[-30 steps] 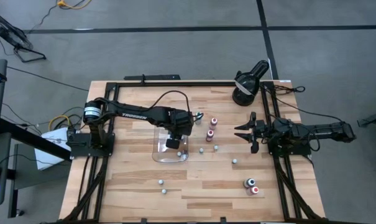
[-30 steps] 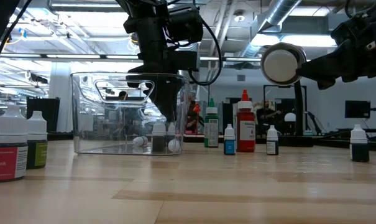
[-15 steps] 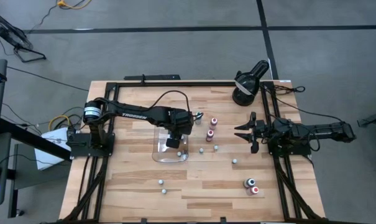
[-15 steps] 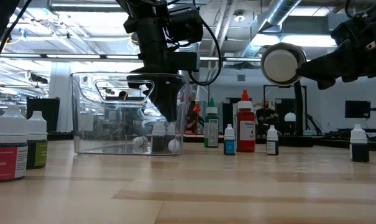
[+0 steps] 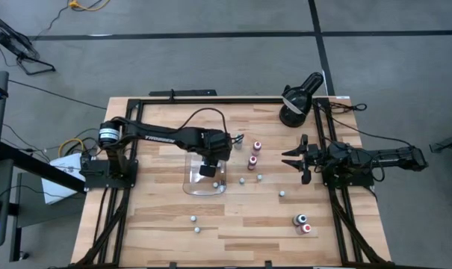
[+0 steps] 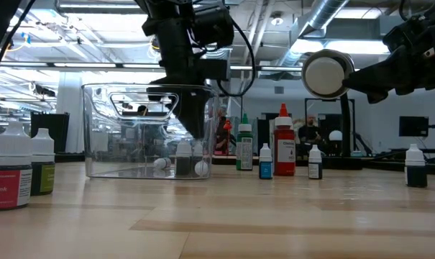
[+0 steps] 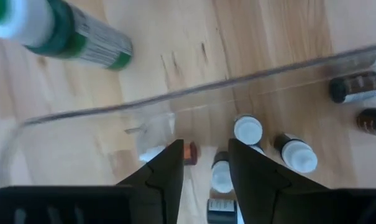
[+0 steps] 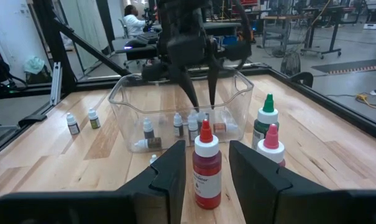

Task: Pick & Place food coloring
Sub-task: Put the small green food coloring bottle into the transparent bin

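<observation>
Fingers of the left gripper (image 7: 205,163) parted, nothing between them, inside the clear tray (image 5: 192,183) mid-table above several food coloring bottles (image 7: 248,129). Right gripper (image 5: 294,159) fingers apart, empty, near the table's right edge. Nearest bottle (image 6: 5,176) reads "Pink"; arm (image 5: 160,137) marked "TROSSEN".

A: Is any writing showing anywhere?

B: Yes. White capital letters reading "TROSSEN" are running along the dark left arm (image 5: 160,137) in the high view.

A: Anything on the bottles?

B: In the low view, the small white-capped bottle with a dark red label (image 6: 8,175) is displaying the word "Pink".

A: And the tall red bottle with the red nozzle (image 8: 207,167)?

B: It is carrying a printed label in the right wrist view, but the print is proving too small to read. The same is going for the green bottle with a white cap (image 7: 62,33) in the left wrist view.
</observation>
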`<state>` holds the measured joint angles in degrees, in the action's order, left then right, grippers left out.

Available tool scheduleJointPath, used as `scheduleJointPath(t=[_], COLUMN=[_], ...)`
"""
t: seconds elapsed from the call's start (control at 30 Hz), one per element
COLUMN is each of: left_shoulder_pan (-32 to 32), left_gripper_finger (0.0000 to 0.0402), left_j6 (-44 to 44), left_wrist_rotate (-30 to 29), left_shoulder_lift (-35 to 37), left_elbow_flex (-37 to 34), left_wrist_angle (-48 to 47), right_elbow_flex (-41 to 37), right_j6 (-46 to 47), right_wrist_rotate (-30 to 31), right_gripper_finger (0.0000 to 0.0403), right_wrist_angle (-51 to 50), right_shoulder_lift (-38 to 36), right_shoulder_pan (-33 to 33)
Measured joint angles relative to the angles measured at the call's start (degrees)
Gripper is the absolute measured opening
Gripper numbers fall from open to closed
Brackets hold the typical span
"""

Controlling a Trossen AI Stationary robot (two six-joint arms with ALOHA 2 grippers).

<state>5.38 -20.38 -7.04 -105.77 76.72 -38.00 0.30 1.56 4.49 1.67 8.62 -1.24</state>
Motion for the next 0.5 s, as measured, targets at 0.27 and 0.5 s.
scheduleJointPath(t=[0.27,0.5], left_shoulder_pan=[-1.4,-4.9], left_gripper_finger=[0.0118,0.0118], left_j6=[-1.1,-4.8], left_wrist_rotate=[-2.5,-2.5], left_shoulder_lift=[6.7,14.1], left_elbow_flex=[0.0,0.0], left_wrist_angle=[-1.7,-5.1], right_elbow_flex=[0.0,0.0], right_j6=[0.0,0.0], right_wrist_rotate=[0.0,0.0], right_gripper_finger=[0.0113,0.0113], right_wrist_angle=[0.0,0.0], right_shoulder_lift=[0.0,0.0], right_shoulder_pan=[0.0,0.0])
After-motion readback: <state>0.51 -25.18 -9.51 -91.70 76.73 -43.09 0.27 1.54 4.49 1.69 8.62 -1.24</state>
